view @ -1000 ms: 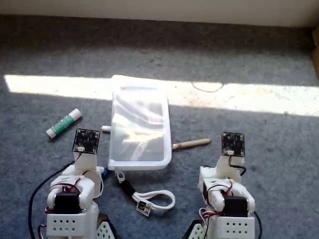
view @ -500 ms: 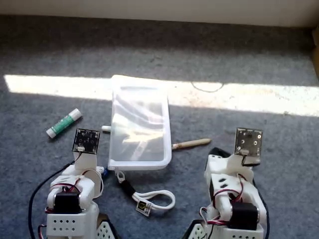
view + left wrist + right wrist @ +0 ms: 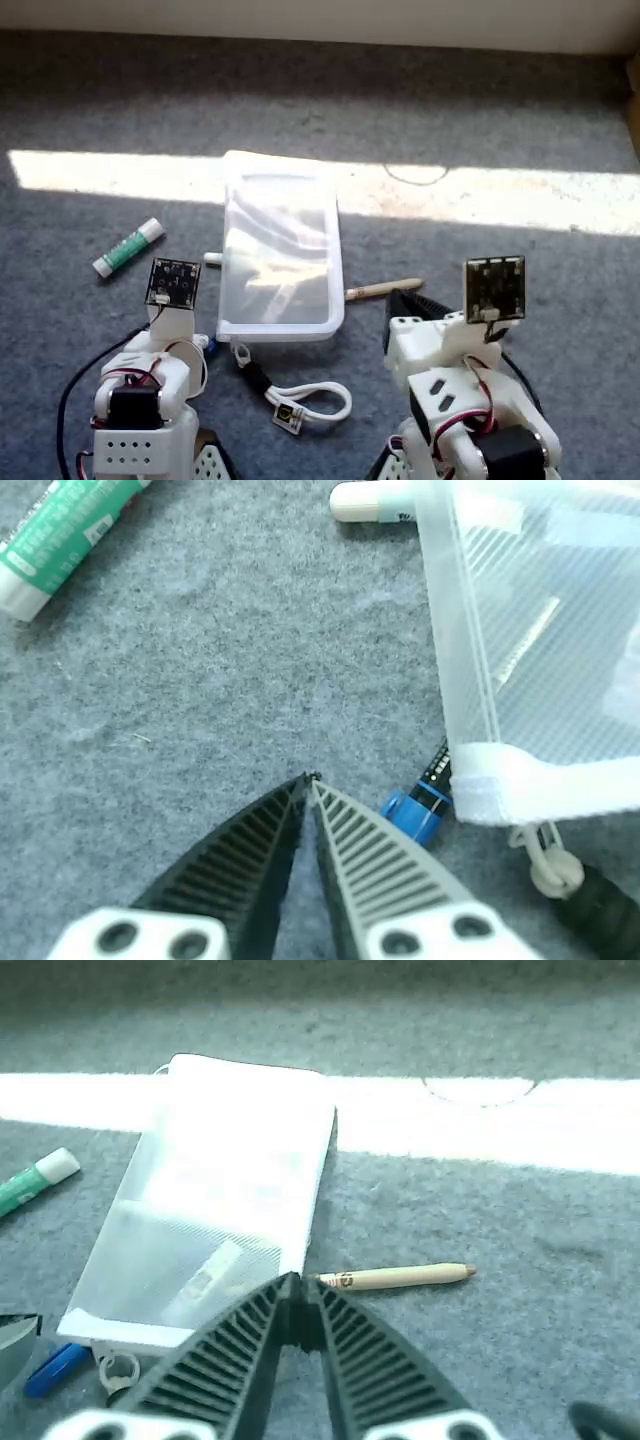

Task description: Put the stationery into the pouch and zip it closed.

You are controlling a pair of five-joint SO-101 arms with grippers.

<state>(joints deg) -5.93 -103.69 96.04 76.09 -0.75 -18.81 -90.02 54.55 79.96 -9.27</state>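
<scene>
Right gripper [image 3: 298, 1282] closer to pencil [image 3: 395, 1277].

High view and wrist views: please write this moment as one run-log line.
left gripper shut, beside pouch | right gripper shut, near pencil | glue stick, pencil on carpet outside pouch

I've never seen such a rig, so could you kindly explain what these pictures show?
These are two small robot arms, side by side, each ending in a two-fingered gripper. One picture looks down from a fixed camera; the other two come from cameras on the arms' wrists. On the grey carpet lie a see-through pouch, a green glue stick, a wooden pencil and a blue-capped pen at the pouch's corner. The left gripper and the right gripper are both shut and hold nothing.
</scene>
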